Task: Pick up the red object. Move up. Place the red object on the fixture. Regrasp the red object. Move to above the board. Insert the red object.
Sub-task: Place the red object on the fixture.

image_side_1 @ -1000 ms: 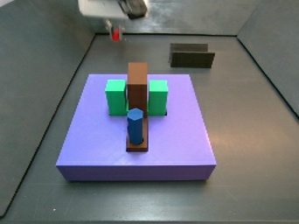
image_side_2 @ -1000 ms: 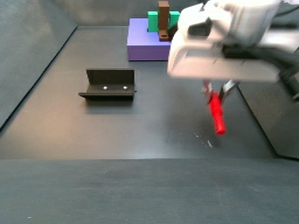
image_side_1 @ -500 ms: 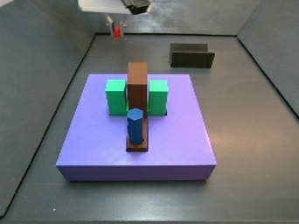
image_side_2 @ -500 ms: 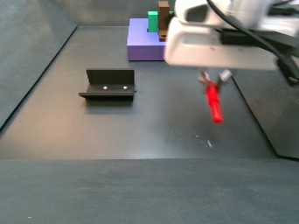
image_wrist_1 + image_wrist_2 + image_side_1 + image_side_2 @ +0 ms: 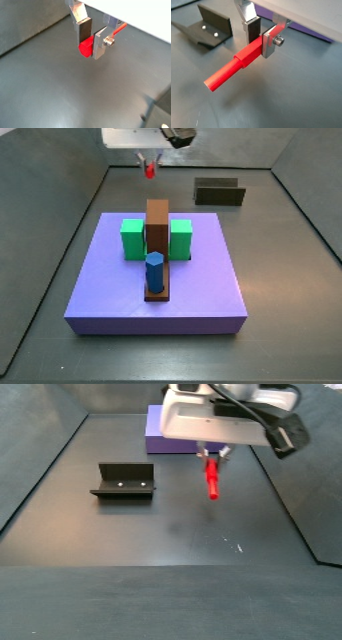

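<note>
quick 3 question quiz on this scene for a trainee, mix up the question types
1. True or false: the gripper holds the red object clear of the floor.
2. In a side view, the fixture is: A) on the board B) on the floor, apart from the board C) between the fingers.
3. Fill in: the peg standing on the board is coloured ____.

Key: 1 true; 2 B; 3 blue.

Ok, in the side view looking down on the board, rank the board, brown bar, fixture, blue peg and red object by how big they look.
1. Board, by far.
2. Brown bar.
3. Fixture, though it stands farther back, so unsure against the bar.
4. Blue peg.
5. Red object, held in the gripper above the floor beyond the board; distance shrinks it too.
</note>
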Tool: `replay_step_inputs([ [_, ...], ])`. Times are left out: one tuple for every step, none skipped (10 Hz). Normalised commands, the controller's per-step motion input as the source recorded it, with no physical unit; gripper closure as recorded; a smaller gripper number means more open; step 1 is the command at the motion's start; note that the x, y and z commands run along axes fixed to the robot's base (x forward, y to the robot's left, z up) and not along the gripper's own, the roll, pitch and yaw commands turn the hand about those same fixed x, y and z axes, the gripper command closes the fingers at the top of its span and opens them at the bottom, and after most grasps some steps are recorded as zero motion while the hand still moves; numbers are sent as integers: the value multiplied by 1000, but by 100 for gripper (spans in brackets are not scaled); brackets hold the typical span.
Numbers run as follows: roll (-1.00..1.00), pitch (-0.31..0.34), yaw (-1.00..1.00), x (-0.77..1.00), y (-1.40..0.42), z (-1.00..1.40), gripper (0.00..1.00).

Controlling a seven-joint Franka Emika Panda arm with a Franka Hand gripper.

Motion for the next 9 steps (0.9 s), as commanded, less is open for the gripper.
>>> replay_step_inputs([
  [-223,0,3,946,-334,0,100],
  [-257,0,0,957,-334,0,100],
  [-294,0,0,969,-320,0,100],
  [-500,54,0,951,-234,200,100],
  [-677,106,0,883,-134,323,100],
  [-740,100,0,823,-86,320,100],
  [-774,120,0,809,-80,323,100],
  [-823,123,0,823,-89,286,100],
  [-826,131,0,826,-80,283,100],
])
